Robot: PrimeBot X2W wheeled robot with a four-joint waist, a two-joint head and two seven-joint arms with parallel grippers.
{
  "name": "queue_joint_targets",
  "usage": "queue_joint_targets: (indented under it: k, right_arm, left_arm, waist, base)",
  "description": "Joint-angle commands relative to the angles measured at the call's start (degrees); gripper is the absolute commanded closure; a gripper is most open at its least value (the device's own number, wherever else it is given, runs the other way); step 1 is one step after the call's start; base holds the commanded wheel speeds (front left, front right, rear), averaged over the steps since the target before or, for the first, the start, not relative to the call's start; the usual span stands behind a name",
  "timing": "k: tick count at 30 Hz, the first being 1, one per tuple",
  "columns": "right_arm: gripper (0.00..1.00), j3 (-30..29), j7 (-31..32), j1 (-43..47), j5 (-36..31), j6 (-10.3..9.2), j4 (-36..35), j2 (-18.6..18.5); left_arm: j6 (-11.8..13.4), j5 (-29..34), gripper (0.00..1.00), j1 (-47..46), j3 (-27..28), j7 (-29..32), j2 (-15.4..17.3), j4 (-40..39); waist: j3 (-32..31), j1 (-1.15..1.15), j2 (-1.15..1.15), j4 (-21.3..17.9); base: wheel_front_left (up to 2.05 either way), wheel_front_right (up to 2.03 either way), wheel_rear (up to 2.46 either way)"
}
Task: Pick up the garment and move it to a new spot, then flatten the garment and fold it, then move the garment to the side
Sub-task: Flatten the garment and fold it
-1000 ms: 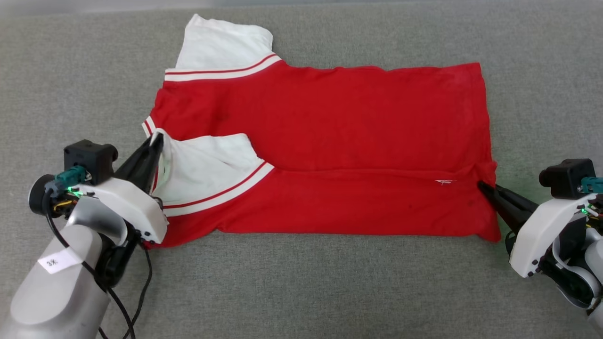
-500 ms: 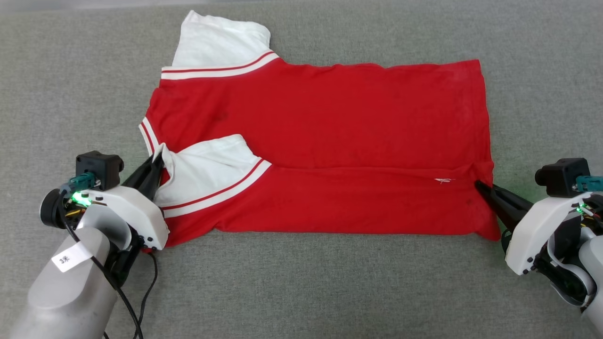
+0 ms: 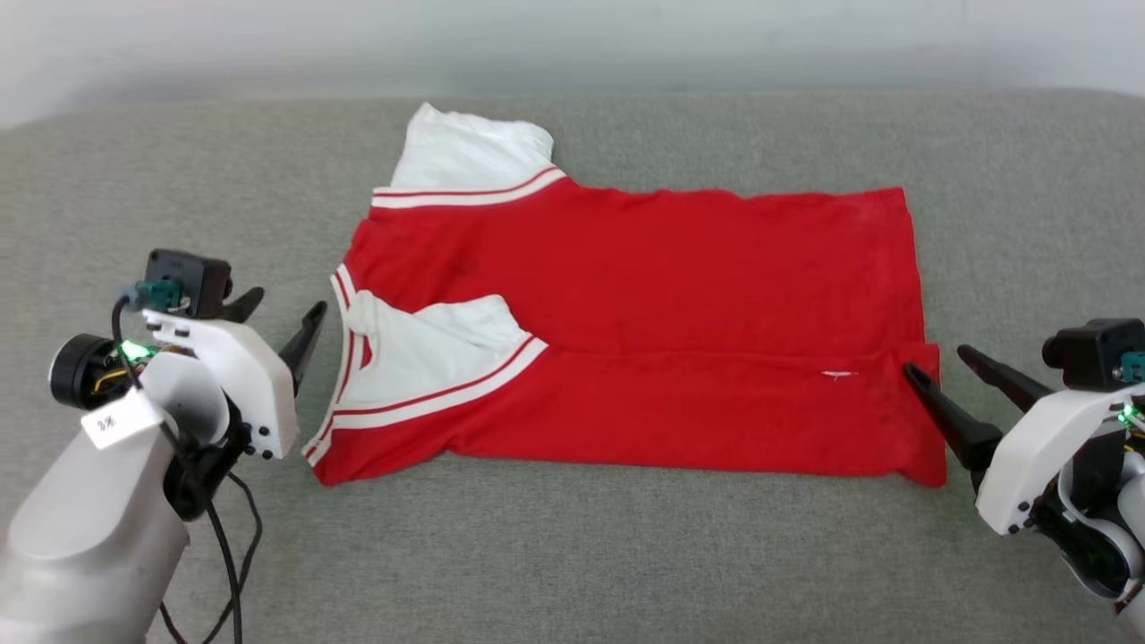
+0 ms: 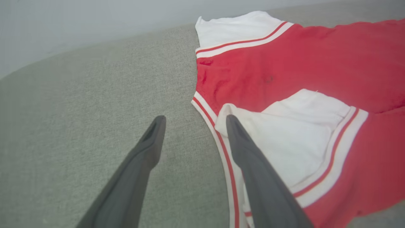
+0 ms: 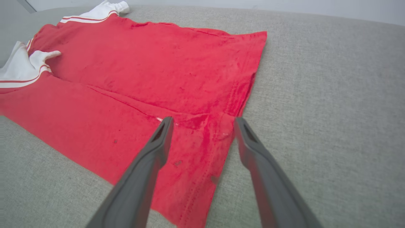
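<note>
**Shirt lies crosswise, an arm at each end**

Nearest me is a strip of bare grey bench (image 3: 572, 555). On it the garment (image 3: 644, 295) lies flat with its near long edge folded over, its long axis running left to right between the arms. The left arm (image 3: 215, 376) stands just beside the collar end and the right arm (image 3: 1047, 438) at the hem corner. Both sets of jaws gape, gripping nothing. Each looks equally close, I'd judge. Beyond lie the far white sleeve (image 3: 465, 156) and a pale wall (image 3: 572, 45).

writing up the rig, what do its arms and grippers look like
Silver-grey forearms, white shells with green lights. The left gripper and right gripper have long dark tapered fingers. The left arm carries a black cable and a white label.
</note>
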Motion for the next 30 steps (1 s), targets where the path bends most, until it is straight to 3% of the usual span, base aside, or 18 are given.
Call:
queue_joint_targets:
  k: [1,5,13,30]
  right_arm:
    - [0.0,-0.6,0.1,1.0,-0.2,-0.05,-0.2,0.5]
    - [0.0,-1.5,0.9,1.9,-0.9,-0.05,-0.7,1.3]
    - [0.0,-2.7,1.9,2.8,-2.2,-0.05,-1.8,3.0]
    - [0.0,-2.6,2.3,0.9,-2.7,-0.05,-2.4,4.1]
  left_arm:
    - [-0.1,-2.2,0.0,-0.7,-1.2,3.0,0.6,-1.7]
    - [-0.1,-7.3,0.0,-1.6,-4.7,13.1,4.0,-6.6]
    - [-0.1,-16.2,0.0,-1.9,-8.8,30.2,7.3,-11.3]
    - [-0.1,-18.7,0.0,1.6,-15.5,39.9,6.1,-4.6]
  waist:
    - [-1.4,0.0,0.0,0.8]
    - [-2.3,0.0,0.0,1.2]
    - [-2.2,0.0,0.0,0.7]
    - [1.8,0.0,0.0,-2.7]
  base:
    - [0.0,0.0,0.0]
    - [0.0,0.0,0.0]
    - [0.0,0.0,0.0]
    - [0.0,0.0,0.0]
